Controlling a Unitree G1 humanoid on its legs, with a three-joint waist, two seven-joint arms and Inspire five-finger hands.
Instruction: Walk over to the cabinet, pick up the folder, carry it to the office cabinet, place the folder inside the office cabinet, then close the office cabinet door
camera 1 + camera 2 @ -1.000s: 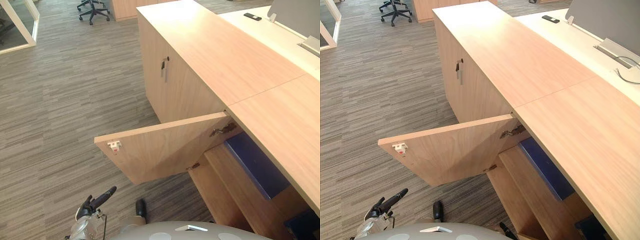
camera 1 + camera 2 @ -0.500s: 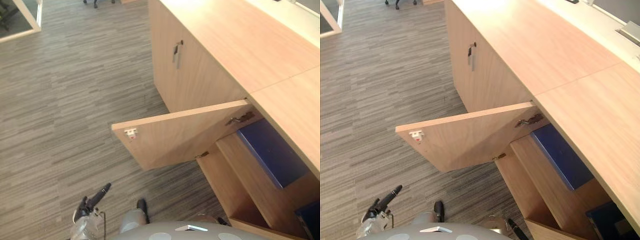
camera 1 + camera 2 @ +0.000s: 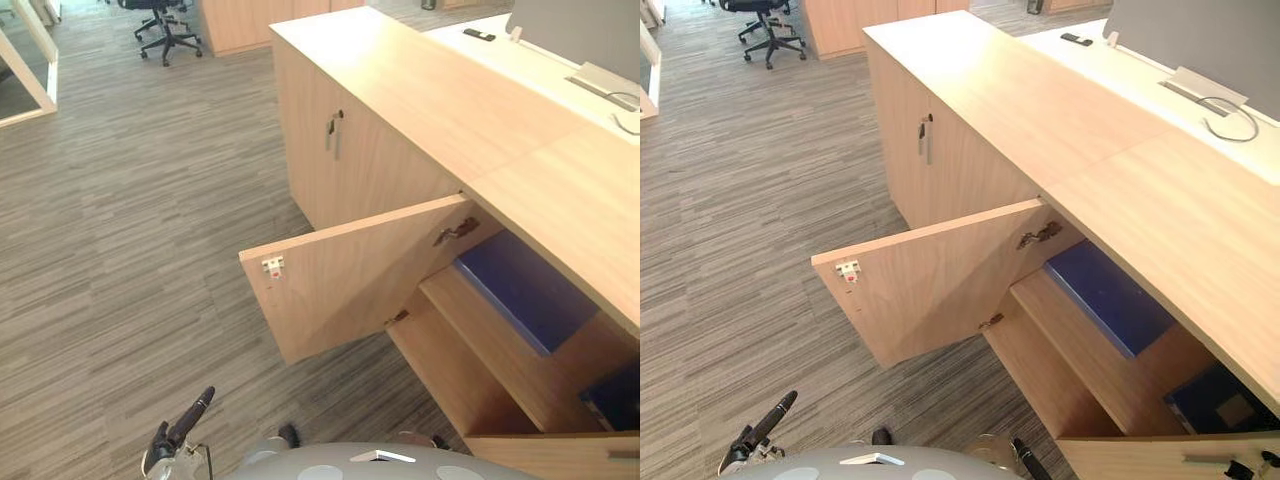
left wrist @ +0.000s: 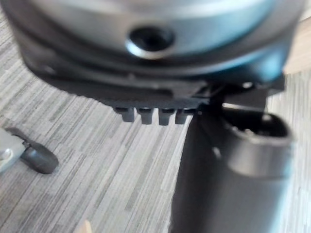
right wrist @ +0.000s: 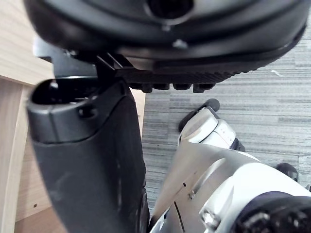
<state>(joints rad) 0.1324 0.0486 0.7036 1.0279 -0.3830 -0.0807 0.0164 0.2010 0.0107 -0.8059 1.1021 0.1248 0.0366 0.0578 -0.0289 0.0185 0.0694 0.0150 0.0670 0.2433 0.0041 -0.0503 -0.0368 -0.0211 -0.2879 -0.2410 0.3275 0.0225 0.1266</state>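
The view has swung a bit since a moment ago, but the things have stayed put. The door (image 3: pixel 345 280) is as wide open as before. The blue folder (image 3: pixel 1105 295) lies flat on the shelf (image 3: pixel 1080 350) inside the cabinet (image 3: pixel 560 200). So I think the folder part is done, and only shutting the door is left.

The left hand (image 3: pixel 180 432) hangs low over the floor (image 3: pixel 120 250), apart from the door. Its fingers are straight and it holds nothing. The right hand (image 5: pixel 87 145) is empty too, with loose fingers.

A second blue thing (image 3: pixel 1215 400) sits lower down in the cabinet. Another wooden panel (image 3: pixel 1140 455) with a handle sticks out on the right; it may be a second door. An office chair (image 3: pixel 160 18) stands far off. Nothing lies in the door's way.
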